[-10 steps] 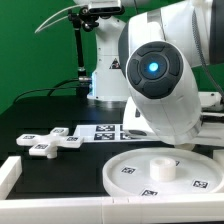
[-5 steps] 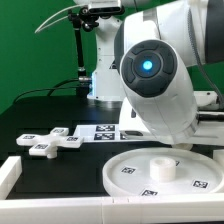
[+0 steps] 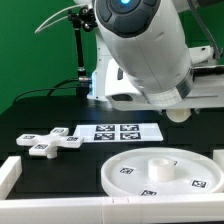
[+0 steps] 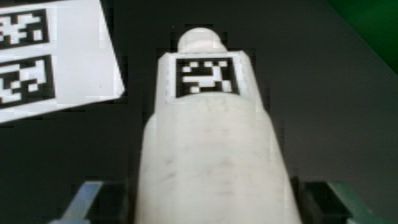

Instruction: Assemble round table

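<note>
In the wrist view my gripper (image 4: 210, 216) is shut on a long white post (image 4: 210, 130) with a square tag near its rounded far end. One finger (image 4: 80, 205) shows on each side of it. In the exterior view the arm hides the gripper; a pale rounded end (image 3: 178, 113) under the arm may be the post. The large round rimmed disc (image 3: 125, 172) lies flat at the front with a short raised hub (image 3: 160, 167) at its middle. The cross-shaped foot piece (image 3: 50, 142) lies on the black table at the exterior view's left.
The marker board (image 3: 118, 131) lies flat behind the disc and also shows in the wrist view (image 4: 54, 60). A white rail (image 3: 60, 205) runs along the table's front edge. A black stand (image 3: 78, 55) and a white robot base (image 3: 103, 75) stand at the back.
The arm has swung upward and toward the exterior view's left, uncovering the marker board and more of the disc. The disc has shifted slightly left; the foot piece has not moved.
</note>
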Robot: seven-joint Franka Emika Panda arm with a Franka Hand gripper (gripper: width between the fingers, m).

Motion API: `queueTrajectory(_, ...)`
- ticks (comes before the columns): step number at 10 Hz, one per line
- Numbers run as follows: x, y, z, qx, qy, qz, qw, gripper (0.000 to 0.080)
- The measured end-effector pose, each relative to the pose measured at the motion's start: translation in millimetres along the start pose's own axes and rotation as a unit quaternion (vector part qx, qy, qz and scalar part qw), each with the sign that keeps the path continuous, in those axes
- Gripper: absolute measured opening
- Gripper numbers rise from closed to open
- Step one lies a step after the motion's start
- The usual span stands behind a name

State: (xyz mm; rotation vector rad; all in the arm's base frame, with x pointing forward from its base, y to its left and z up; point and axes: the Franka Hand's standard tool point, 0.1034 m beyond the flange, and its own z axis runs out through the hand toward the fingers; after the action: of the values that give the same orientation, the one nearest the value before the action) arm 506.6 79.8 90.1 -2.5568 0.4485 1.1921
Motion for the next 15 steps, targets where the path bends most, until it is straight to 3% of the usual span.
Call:
queueTrajectory(3,10.5,-4.1,-1.6,0.005,0.043,0.0,0.999,0.0409)
queueTrajectory(4,16.4,-7.9,-7.2,0.01,0.093,-0.002,0.996,0.0409)
queueTrajectory(5,12.0,-6.4,-13.4,0.009,0.113,-0.028,0.993,0.0409)
queueTrajectory(6,16.8,-10.4,-28.4,0.012,0.15,-0.04,0.988,0.0409)
queueTrajectory(8,21.4,-21.3,-54.6,0.021,0.223,-0.045,0.974,0.0409)
queueTrajectory(12,29.9,-24.7,-58.4,0.026,0.382,-0.051,0.922,0.0409)
queueTrajectory(13,33.5,-17.6,-58.7,0.014,0.409,-0.077,0.909,0.0409)
queueTrajectory(14,34.6,-13.9,-72.2,-0.001,0.454,-0.092,0.886,0.0409)
queueTrajectory(15,28.5,-15.8,-82.6,-0.004,0.478,-0.097,0.873,0.0409)
